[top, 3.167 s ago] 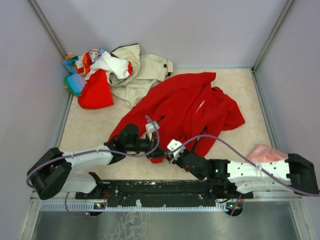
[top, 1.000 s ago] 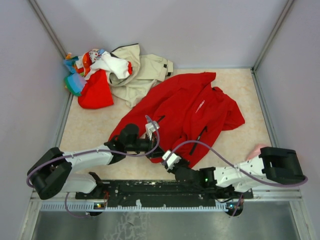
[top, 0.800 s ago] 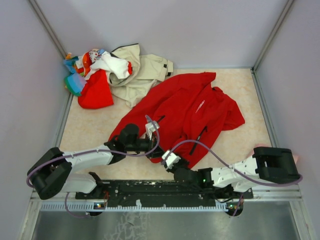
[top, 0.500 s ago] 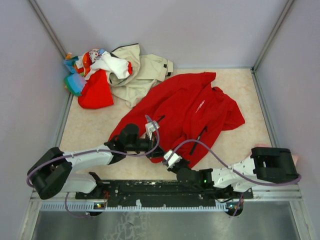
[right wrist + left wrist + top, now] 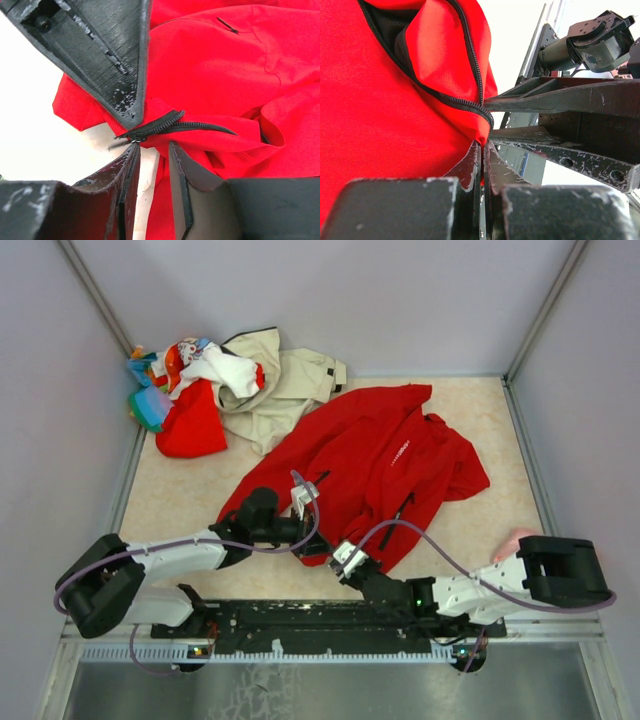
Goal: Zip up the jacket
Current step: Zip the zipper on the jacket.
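None of the zipper point(image 5: 175, 125) is joined yet. My left end effector point(image 5: 482, 149) is clamped on the jacket point(image 5: 370, 455) hem; my right end effector point(image 5: 152, 155) stands part-open at the zipper's bottom end, gripping nothing. Jacket lies mid-worktop point(image 5: 180, 500), hem toward the near edge.

My table point(image 5: 180, 495) is pale and mottled. The red jacket point(image 5: 380, 455) sprawls rumpled across its middle, hem toward the near edge where my arms are bolted. In the far left corner a beige jacket point(image 5: 285, 385) lies touching a heap of mixed clothes point(image 5: 185, 380). At the near right edge, something pink point(image 5: 510, 538) is half hidden by my right arm. It may be cloth.
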### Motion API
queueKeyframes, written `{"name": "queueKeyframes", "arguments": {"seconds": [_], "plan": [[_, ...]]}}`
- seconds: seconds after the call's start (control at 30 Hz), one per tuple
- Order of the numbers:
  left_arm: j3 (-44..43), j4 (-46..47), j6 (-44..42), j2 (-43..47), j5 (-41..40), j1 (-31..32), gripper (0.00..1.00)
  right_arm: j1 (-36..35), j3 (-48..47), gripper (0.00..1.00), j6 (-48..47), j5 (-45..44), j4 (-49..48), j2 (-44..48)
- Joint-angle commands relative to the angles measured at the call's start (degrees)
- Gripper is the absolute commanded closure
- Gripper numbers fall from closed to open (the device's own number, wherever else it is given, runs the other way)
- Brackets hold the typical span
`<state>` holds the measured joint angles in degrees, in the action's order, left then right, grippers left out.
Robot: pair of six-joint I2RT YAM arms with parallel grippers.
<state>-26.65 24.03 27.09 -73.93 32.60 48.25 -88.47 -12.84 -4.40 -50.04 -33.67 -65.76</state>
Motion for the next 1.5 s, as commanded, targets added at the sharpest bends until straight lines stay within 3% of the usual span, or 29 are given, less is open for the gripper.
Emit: {"name": "queueKeyframes", "arguments": {"seconds": [0.0,0.3,0.43,0.87,1.17,1.47], "plan": [[-0.88,1.37,0.24,-0.47,0.89,0.35,1.0,-0.48,-1.98,0.7,1.53,1.37,-1.99,-1.45],[-0.9,1.28,0.23,-0.38,0.71,0.29,1.0,-0.52,-7.12,0.68,10.6,1.48,17.91,3.83],[-0.78,1.2,0.3,-0.31,0.6,0.34,1.0,-0.56,-8.54,0.68,15.62,2.57,21.15,4.91],[-0.68,1.19,0.39,0.11,0.45,0.35,1.0,-0.92,-9.59,0.68,24.31,-2.02,14.23,-3.47],[-0.66,1.28,0.49,0.03,0.46,0.29,1.0,-0.92,-8.04,0.67,24.25,-5.48,6.28,-5.97],[-0.65,1.28,0.41,0.26,0.45,0.33,1.0,-0.92,-7.37,0.86,24.35,-8.07,7.22,-5.95]]}}
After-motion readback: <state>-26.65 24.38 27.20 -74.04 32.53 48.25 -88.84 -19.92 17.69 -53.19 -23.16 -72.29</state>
